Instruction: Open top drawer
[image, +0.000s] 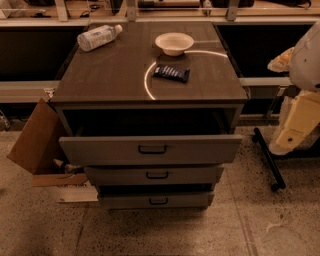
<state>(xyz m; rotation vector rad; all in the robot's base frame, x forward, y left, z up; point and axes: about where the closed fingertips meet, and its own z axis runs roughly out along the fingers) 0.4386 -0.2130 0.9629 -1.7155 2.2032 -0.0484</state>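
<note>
The wide grey top drawer (150, 149) with its black bar handle stands pulled well out of the dark cabinet (110, 75), so the opening looks done. Right of the cabinet the pale robot arm (300, 120) and its gripper show. Whether the gripper is open or closed cannot be told.

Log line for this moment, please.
top drawer: pulled open | gripper: right of cabinet, clear of handle

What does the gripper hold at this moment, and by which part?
Nothing that can be seen. The gripper is at the right edge of the picture, apart from the cabinet, touching neither the top drawer, which stands pulled out, nor its handle.
</note>
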